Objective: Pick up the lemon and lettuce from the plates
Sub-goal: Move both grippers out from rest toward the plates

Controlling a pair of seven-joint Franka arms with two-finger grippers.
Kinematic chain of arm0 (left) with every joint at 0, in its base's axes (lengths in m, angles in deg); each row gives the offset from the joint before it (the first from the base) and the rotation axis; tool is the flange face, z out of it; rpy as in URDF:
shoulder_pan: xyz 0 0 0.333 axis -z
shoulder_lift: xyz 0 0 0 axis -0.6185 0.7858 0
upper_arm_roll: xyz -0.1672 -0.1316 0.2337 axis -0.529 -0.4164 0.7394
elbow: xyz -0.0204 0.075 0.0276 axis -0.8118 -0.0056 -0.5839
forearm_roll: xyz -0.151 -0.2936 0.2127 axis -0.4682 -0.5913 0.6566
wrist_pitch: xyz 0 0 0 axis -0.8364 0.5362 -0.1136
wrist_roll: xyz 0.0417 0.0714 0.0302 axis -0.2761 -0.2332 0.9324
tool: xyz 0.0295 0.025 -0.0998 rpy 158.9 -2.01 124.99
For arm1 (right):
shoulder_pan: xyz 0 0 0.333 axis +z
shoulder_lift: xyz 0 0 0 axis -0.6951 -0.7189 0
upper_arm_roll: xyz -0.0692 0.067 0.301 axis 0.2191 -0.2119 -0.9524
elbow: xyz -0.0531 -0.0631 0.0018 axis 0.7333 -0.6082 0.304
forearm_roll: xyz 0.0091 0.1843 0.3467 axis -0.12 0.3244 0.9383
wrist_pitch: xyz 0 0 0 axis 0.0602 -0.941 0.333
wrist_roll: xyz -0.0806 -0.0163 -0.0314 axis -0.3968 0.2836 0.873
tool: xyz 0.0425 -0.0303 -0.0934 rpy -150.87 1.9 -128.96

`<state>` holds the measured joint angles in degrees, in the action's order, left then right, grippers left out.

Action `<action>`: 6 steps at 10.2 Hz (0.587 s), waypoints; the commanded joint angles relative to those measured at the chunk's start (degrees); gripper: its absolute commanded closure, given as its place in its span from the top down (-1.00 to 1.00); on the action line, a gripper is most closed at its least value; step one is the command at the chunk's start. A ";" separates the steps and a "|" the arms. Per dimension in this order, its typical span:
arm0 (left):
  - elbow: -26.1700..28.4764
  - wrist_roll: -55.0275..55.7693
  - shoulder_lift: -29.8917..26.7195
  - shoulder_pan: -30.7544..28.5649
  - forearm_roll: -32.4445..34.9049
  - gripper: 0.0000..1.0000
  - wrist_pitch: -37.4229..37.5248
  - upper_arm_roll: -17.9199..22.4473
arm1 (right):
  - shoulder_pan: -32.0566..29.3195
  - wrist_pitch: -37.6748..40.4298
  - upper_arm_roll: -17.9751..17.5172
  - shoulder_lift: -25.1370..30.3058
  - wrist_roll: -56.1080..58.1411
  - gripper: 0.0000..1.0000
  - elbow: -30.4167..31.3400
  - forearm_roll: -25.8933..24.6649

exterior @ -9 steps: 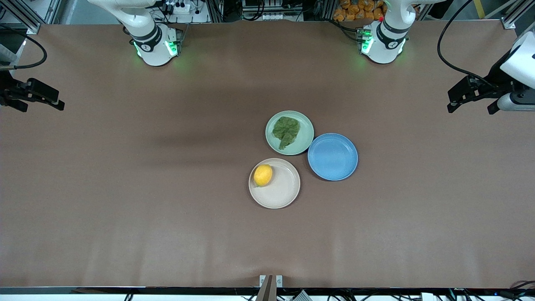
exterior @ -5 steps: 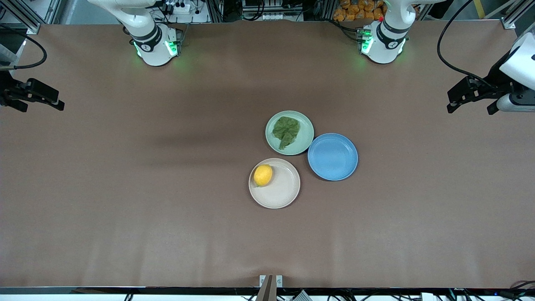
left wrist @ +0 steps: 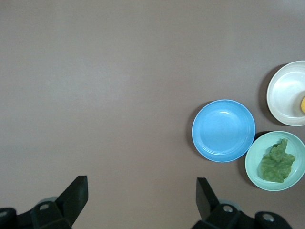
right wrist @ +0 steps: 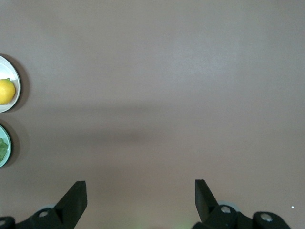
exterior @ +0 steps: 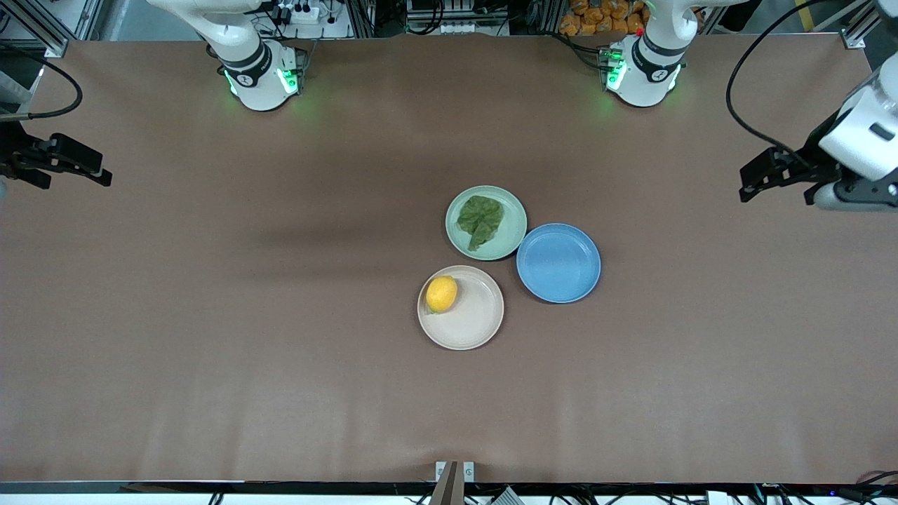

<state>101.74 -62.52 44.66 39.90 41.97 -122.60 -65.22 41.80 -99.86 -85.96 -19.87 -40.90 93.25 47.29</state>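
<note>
The yellow lemon lies on the beige plate near the middle of the table. The dark green lettuce lies on the mint plate, which is farther from the front camera. My left gripper is open and empty, up over bare table at the left arm's end. My right gripper is open and empty over the right arm's end. The left wrist view shows its open gripper, the lettuce and the lemon's edge. The right wrist view shows its open gripper and the lemon.
An empty blue plate touches the mint plate on the side toward the left arm's end; it also shows in the left wrist view. The brown table spreads wide around the three plates.
My left gripper has shifted a little inward toward the plates. My right gripper has barely moved. The lemon, lettuce and plates lie as before.
</note>
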 commanded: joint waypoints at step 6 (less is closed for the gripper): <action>-7.57 0.54 10.92 -0.55 -4.74 1.00 -4.79 0.67 | -0.22 -0.15 -0.32 0.28 -0.20 1.00 0.90 0.89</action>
<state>96.24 -62.14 54.24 39.11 37.35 -127.06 -64.63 41.86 -99.86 -86.04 -19.90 -40.90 93.74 47.38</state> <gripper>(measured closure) 0.000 0.000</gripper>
